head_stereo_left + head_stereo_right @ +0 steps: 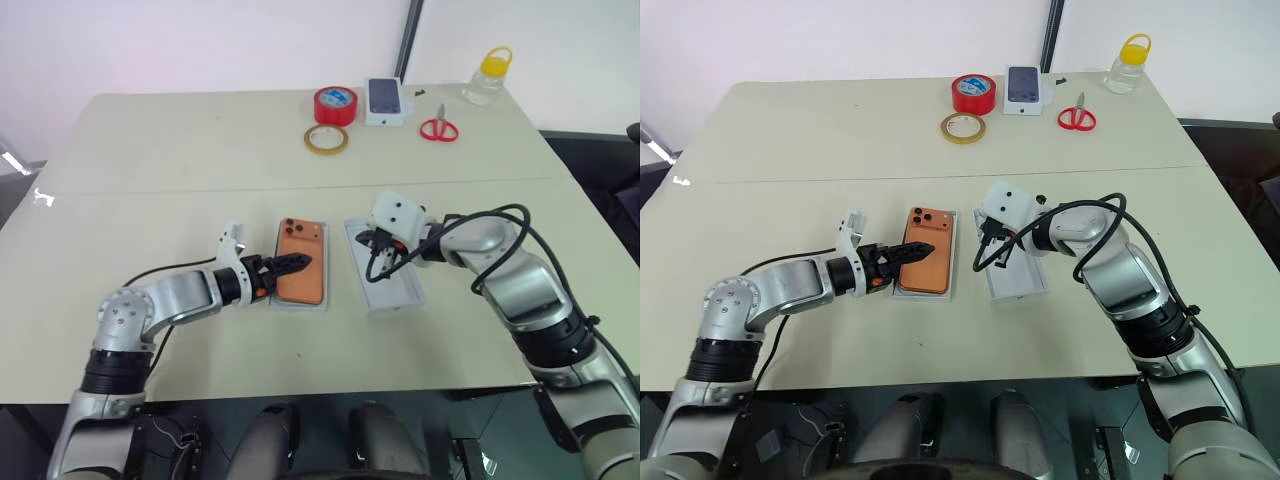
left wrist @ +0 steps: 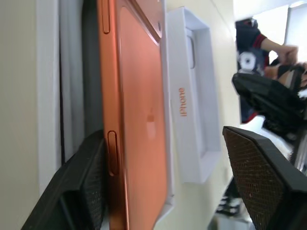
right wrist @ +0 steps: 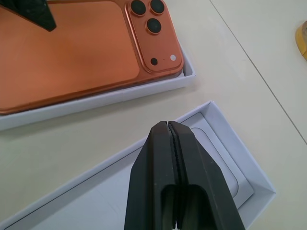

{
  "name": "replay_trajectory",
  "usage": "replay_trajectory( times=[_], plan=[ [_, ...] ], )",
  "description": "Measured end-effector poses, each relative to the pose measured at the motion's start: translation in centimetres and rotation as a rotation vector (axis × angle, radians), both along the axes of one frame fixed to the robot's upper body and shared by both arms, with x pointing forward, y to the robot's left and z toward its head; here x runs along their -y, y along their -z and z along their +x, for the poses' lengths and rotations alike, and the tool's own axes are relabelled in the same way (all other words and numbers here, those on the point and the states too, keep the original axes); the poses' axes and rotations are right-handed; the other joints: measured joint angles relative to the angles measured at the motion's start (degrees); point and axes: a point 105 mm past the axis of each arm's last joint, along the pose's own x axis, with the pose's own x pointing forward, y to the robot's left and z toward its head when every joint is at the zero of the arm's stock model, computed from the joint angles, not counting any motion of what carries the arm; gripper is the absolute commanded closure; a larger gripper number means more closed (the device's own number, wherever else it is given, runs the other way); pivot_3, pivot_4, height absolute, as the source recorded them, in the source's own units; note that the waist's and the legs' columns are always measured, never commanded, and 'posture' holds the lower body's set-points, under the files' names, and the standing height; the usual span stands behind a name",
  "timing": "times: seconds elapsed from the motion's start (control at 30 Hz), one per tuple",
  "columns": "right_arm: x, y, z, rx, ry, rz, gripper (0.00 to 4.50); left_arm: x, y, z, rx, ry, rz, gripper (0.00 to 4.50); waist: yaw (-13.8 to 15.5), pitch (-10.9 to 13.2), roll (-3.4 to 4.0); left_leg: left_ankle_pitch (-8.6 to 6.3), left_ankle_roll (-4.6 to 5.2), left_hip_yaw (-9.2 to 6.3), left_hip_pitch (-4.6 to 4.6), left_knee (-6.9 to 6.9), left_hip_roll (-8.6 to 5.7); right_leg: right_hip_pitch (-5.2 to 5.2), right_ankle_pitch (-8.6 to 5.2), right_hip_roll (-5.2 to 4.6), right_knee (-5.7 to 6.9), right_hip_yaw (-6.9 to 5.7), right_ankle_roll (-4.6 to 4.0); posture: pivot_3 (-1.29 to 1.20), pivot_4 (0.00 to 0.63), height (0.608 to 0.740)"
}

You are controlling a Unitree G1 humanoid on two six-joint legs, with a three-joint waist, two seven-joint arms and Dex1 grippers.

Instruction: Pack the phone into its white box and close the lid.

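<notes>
- The left gripper (image 1: 298, 263), two black fingers on a silver arm, hangs over the pale table (image 1: 180, 160), a little left of its middle. Its fingers (image 2: 81, 191) stand spread apart, one by the phone's long left edge and the other off above its back. They clasp nothing.
- The phone (image 1: 302, 260), a flat orange smartphone with rounded corners, lies back up in the white box (image 1: 952, 262), a shallow white cardboard tray. Its three-lens camera cluster (image 3: 152, 26) sits at the far end.
- Just to the right of the box lies the lid (image 1: 398, 295), a white rectangular cardboard cover, its hollow side up. The two are apart, a strip of table between them.
- The right gripper (image 3: 169, 125) hovers over the lid's hollow. Its two black fingers are pressed together with nothing between them.
- At the far edge of the table lie a flat ring of yellowish tape (image 1: 326, 139), a red roll of tape (image 1: 335, 104), a small white box printed with a dark phone picture (image 1: 387, 101), red-handled scissors (image 1: 438, 128) and a clear bottle with a yellow cap (image 1: 486, 76).
</notes>
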Motion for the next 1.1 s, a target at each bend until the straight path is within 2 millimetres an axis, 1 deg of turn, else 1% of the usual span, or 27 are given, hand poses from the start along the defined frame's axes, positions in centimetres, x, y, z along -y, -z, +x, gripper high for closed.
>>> replay_trajectory(
  times=[0.13, 0.23, 0.37, 0.53, 0.73, 0.87, 1.0, 1.03, 1.1],
  plan=[
    [-0.1, 0.1, 0.0, -0.002, -0.004, 0.0, 4.5, -0.5, -1.0, -0.7, 0.134, 0.085, 0.157, 0.73, 0.2, 0.02, 0.01, 0.0, 0.0, 0.0, -0.01, -0.01, -0.02, 0.01, 0.0, -0.01, -0.04, 0.0, 0.0, 0.0, 0.15, 0.74],
    [-0.3, 0.2, -0.1, -0.006, -0.013, -0.001, 4.5, -0.1, -1.9, -1.1, 0.222, 0.145, 0.213, 0.73, 0.27, 0.03, 0.02, 0.0, 0.0, 0.0, -0.01, -0.02, -0.02, 0.02, 0.0, -0.02, -0.05, 0.0, -0.01, 0.0, 0.15, 0.74],
    [-0.5, 0.1, -0.1, 0.0, -0.02, 0.003, 4.5, -0.1, -1.6, -1.2, 0.243, 0.173, 0.255, 0.73, 0.21, 0.03, 0.01, 0.0, 0.0, 0.0, -0.01, -0.02, -0.01, 0.01, 0.0, -0.02, -0.05, -0.01, 0.0, 0.0, 0.15, 0.74],
    [-0.6, 0.1, -0.1, 0.008, -0.024, 0.005, 4.5, -1.0, -1.3, -1.2, 0.251, 0.189, 0.309, 0.73, 0.22, 0.03, 0.02, 0.0, 0.0, 0.0, -0.01, -0.03, -0.01, 0.01, 0.0, -0.02, -0.05, -0.01, 0.0, 0.0, 0.15, 0.74],
    [-0.7, 0.0, -0.1, 0.015, -0.029, 0.007, 4.5, -1.4, -1.9, -1.2, 0.269, 0.195, 0.3, 0.73, 0.12, 0.04, 0.01, 0.0, 0.01, -0.01, -0.01, -0.03, -0.01, 0.0, 0.0, -0.02, -0.05, -0.01, 0.0, 0.0, 0.15, 0.74],
    [-0.7, 0.0, -0.1, 0.015, -0.029, 0.006, 4.5, -2.5, -2.9, -0.8, 0.301, 0.162, 0.306, 0.73, 0.12, 0.05, 0.01, 0.0, 0.01, -0.01, -0.01, -0.03, -0.01, 0.0, 0.0, -0.02, -0.05, -0.01, 0.0, 0.0, 0.15, 0.74],
    [-0.6, 0.1, -0.1, 0.014, -0.027, 0.005, 4.5, -5.1, -4.2, 0.9, 0.383, 0.046, 0.382, 0.73, 0.2, 0.05, 0.02, 0.0, 0.01, -0.01, -0.01, -0.03, -0.01, 0.01, 0.0, -0.02, -0.05, -0.02, 0.0, 0.0, 0.15, 0.74],
    [-0.6, 0.1, 0.0, 0.012, -0.025, 0.004, 4.5, -5.8, -4.3, 1.3, 0.403, 0.02, 0.42, 0.97, 0.2, 0.05, 0.02, 0.0, 0.01, 0.0, -0.01, -0.03, -0.02, 0.01, 0.0, -0.02, -0.06, -0.02, 0.0, 0.0, 0.15, 0.74],
    [-0.6, 0.3, 0.0, 0.007, -0.026, -0.001, 4.5, -7.3, -3.6, 2.0, 0.432, 0.004, 0.567, 1.63, 0.1, 0.06, 0.03, 0.0, 0.01, 0.01, -0.01, -0.09, -0.02, 0.01, 0.0, -0.02, -0.08, 0.0, 0.0, 0.0, 0.15, 0.74]
  ],
)
